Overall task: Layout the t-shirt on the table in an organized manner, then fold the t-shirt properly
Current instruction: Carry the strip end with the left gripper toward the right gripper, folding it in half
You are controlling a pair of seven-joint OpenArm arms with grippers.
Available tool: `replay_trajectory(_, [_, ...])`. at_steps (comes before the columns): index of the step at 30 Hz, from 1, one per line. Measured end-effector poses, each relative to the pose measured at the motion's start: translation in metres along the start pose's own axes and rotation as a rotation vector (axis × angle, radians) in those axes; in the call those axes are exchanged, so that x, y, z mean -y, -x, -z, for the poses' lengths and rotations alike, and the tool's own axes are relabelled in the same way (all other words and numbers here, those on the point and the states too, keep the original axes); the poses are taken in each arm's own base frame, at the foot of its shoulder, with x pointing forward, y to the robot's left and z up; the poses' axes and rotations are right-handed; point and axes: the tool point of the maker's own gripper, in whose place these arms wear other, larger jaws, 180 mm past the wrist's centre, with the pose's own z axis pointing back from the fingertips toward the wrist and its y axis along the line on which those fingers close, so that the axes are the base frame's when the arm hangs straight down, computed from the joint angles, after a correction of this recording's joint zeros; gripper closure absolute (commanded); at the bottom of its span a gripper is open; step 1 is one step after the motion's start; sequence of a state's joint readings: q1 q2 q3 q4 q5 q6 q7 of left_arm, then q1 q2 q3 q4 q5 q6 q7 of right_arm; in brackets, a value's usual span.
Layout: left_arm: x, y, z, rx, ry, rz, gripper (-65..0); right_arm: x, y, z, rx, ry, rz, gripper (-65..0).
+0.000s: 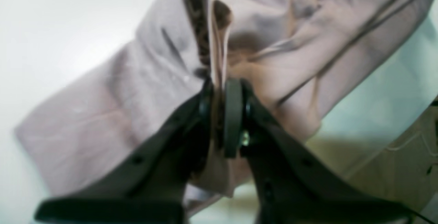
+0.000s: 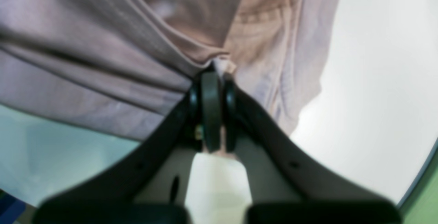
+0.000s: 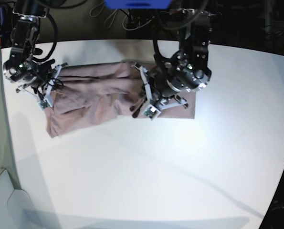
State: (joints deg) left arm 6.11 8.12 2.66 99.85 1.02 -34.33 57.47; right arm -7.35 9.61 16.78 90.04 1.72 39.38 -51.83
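1. Stretched between both grippers, the t-shirt (image 3: pixel 91 93) is lying rumpled across the far side of the table (image 3: pixel 146 176).
2. Left gripper (image 1: pixel 222 90) and right gripper (image 2: pixel 215 76) are each pinching shirt fabric, arms reaching low over it.

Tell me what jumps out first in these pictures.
The mauve t-shirt stretches rumpled across the far part of the white table, strung between both arms. The left gripper and the right gripper are each shut on a pinch of its cloth.
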Motion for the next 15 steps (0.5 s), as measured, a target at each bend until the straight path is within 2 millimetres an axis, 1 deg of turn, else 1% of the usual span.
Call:
replay_trajectory(3, [0.0061, -0.007, 0.0017, 0.035, 0.019, -0.007, -0.1, 0.0, 0.0003, 0.0, -0.001, 0.0, -0.001, 0.0])
replay_trajectory(12, [-0.0002, -0.0114, 0.002, 0.041, 0.004, -0.01, -0.1, -0.0002, 0.0001, 0.0001, 0.0, 0.0, 0.0, 0.0])
replay_trajectory(15, [-0.0022, -0.0097, 0.0099, 0.027, 0.013, -0.018, -0.1, -0.0006, 0.0, 0.0002, 0.0, -0.001, 0.001, 0.0])
